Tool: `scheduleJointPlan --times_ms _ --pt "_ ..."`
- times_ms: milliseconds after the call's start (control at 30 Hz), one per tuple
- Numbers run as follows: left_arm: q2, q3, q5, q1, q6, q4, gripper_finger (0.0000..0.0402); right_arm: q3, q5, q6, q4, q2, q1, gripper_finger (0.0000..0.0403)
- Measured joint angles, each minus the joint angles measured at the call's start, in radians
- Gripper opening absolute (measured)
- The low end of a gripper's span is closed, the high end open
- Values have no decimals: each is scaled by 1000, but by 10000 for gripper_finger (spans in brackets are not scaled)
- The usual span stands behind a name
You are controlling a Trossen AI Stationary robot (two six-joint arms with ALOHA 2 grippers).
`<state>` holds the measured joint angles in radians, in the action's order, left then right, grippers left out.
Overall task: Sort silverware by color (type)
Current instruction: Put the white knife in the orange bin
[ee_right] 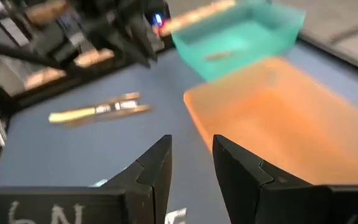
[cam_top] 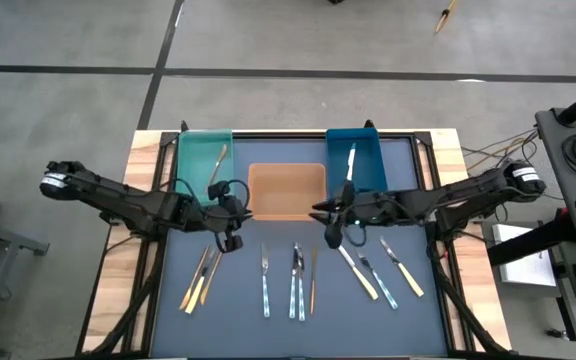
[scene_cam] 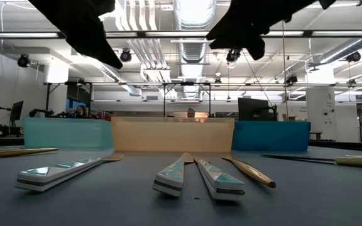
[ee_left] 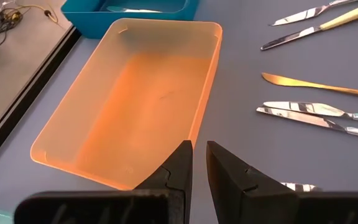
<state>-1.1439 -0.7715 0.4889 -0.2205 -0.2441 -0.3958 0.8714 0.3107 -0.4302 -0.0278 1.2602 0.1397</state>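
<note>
The left gripper [ee_left: 197,167] and right gripper [ee_right: 191,163], both narrowly parted and empty, are hovering beside the orange bin [cam_top: 286,190]. The silverware [cam_top: 298,280] is lying below; descend squarely over 1 handle.

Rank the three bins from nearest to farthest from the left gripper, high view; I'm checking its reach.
From the left gripper:
1. Orange bin, just right of it, table centre.
2. Teal bin, behind it, left.
3. Blue bin, far right.

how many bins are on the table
3, in a row along the table's far edge: teal bin on the left, orange bin in the middle, blue bin on the right.
</note>
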Motion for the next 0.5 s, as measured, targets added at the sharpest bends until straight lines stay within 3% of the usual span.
scheduleJointPlan --times_ms 500 --pt "0 49 -1 -15 28 -7 30 436 -35 -390 699 354 64 107"
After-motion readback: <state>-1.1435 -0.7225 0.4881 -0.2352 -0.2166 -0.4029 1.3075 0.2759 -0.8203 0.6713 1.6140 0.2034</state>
